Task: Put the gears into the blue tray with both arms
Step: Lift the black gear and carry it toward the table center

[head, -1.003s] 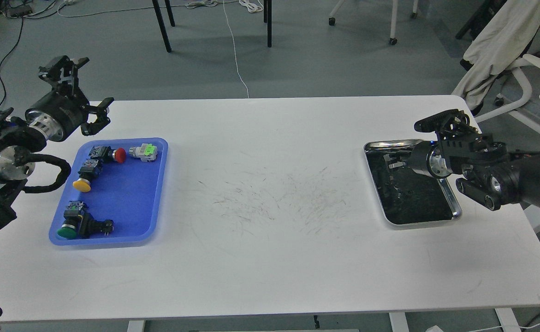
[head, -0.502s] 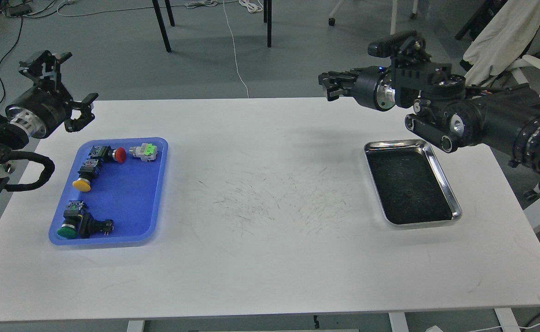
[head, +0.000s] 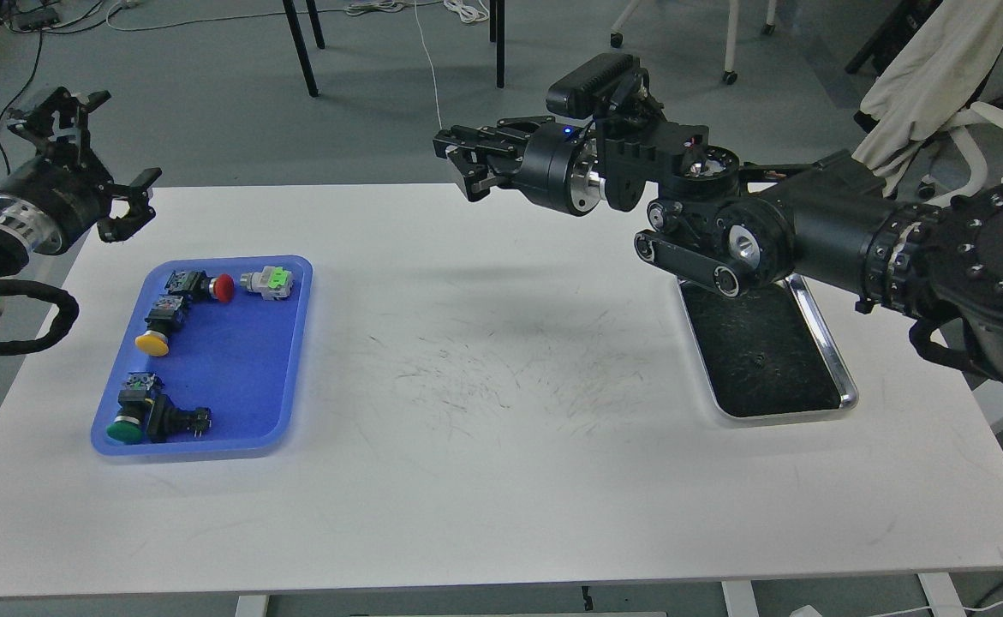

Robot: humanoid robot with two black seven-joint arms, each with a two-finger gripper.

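Right gripper [head: 465, 167]: raised over the table's far edge, near its middle, pointing left; fingers nearly together; whether anything sits between them cannot be told.
Left gripper [head: 81, 163]: off the table's far-left corner, above the floor; fingers spread wide, nothing between them.
Blue tray [head: 291, 360]: flat near the table's left edge, well apart from both grippers.
Switches: in the blue tray; red-capped [head: 201, 286] and green-topped grey one [head: 267, 282] along the far rim, yellow-capped [head: 158, 328] just below the red, green-capped [head: 137, 410] and a black block at the near-left corner.
Gears: one tiny dark speck [head: 756, 361] visible on the metal tray's floor, too small to confirm; none seen in the blue tray.
Metal tray [head: 839, 377]: near the table's right edge, far end hidden under the right arm.
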